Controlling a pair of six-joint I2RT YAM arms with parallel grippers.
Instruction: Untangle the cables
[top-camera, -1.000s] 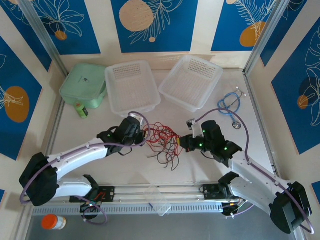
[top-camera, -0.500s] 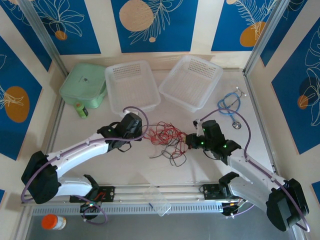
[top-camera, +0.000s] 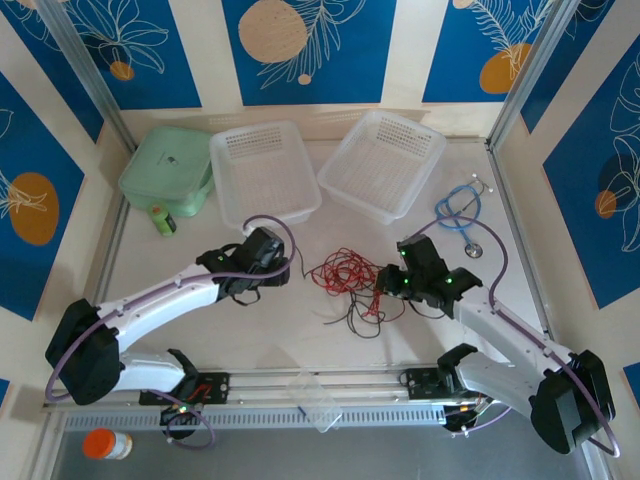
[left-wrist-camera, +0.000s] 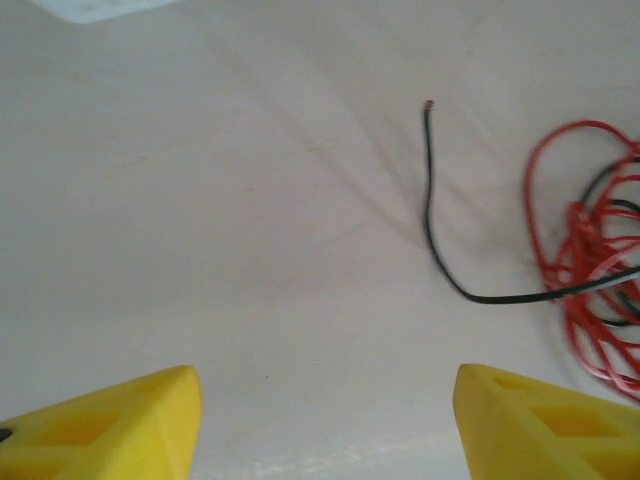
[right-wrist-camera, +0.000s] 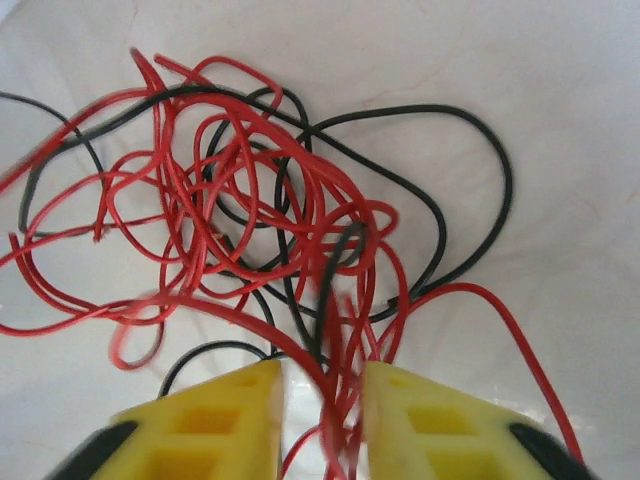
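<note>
Item: tangle of thin red and black wire cables (top-camera: 348, 272), which we find lying on the pale white surface (top-camera: 250, 330) between the two arms; loops crossed over one another (right-wrist-camera: 250, 210); one loose black end (left-wrist-camera: 430, 180) lies on bare surface ahead of the left jaws

Right jaws: we note a narrow gap with several red strands running through it, at the tangle's right edge

Left jaws: wide apart, nothing between them, just left of the tangle

Beyond, far side: a clear perforated plastic tray (top-camera: 265, 172), a second like it (top-camera: 382, 160), a pale green lidded box (top-camera: 165, 168); far right, a light-blue looped stethoscope (top-camera: 458, 208)
</note>
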